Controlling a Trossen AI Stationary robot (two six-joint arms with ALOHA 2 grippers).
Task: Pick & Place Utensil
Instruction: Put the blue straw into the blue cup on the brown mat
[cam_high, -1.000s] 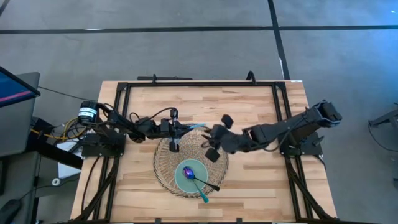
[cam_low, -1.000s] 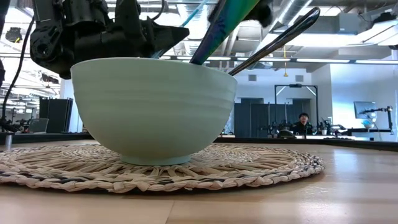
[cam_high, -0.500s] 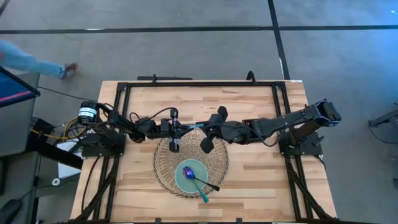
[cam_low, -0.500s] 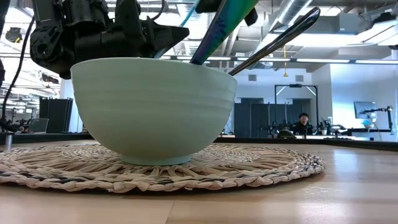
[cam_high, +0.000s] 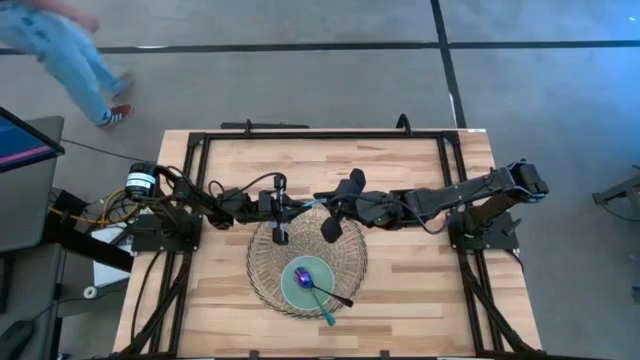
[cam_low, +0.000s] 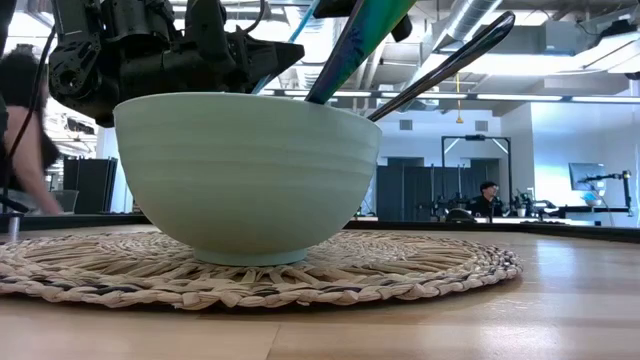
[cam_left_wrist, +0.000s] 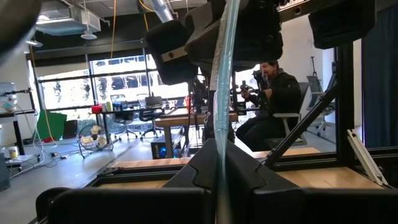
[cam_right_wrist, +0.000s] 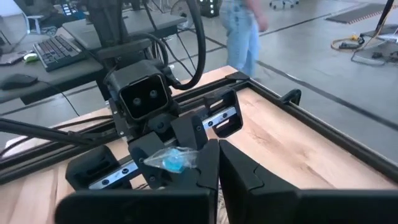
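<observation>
Two utensils (cam_high: 322, 290) already lodged in mint bowl (cam_high: 305, 281) on woven mat (cam_high: 262, 262); third, clear plastic utensil (cam_high: 312, 204), pinched by left pincer (cam_high: 293, 205) above bench (cam_high: 420, 170), facing right pincer (cam_high: 338, 207), fingers nearly together; handover and placement outstanding.
</observation>
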